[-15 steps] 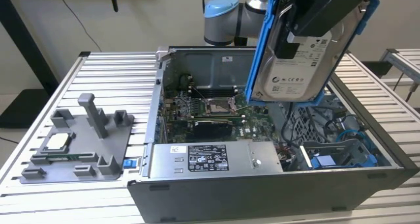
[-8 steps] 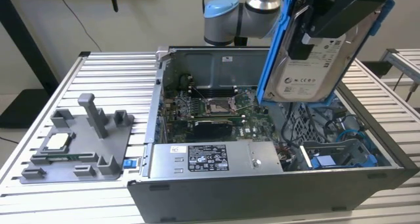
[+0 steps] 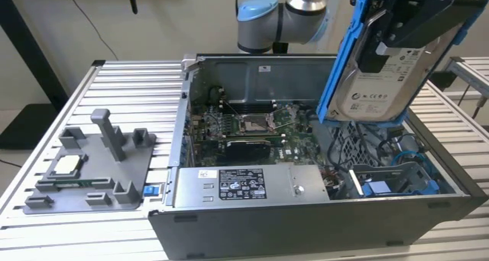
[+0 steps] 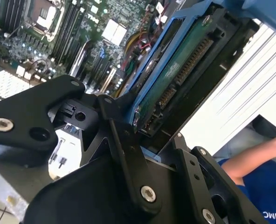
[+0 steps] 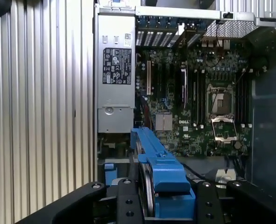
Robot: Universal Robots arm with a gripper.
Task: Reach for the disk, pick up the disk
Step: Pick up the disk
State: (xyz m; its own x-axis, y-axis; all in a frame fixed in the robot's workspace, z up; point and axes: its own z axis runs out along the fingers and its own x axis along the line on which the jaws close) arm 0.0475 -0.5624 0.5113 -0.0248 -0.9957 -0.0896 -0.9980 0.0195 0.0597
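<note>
The tool (image 3: 397,29) pinches the disk (image 3: 382,83) by its upper end, holding it tilted in the air above the open computer case (image 3: 306,215).

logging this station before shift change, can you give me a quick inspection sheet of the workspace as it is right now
surface: slatted metal table, carrying an open computer case.
job's things: disk lifted above the case, blue rails along its edges, label facing the exterior view.
clutter: grey fixture tray at the exterior view's left, a small square chip on it.
grippers: gripper shut on the disk, black fingers clamping its broad faces.
cables: blue and black wires inside the case.
surroundings: a person's arm in the second wrist view.
</note>
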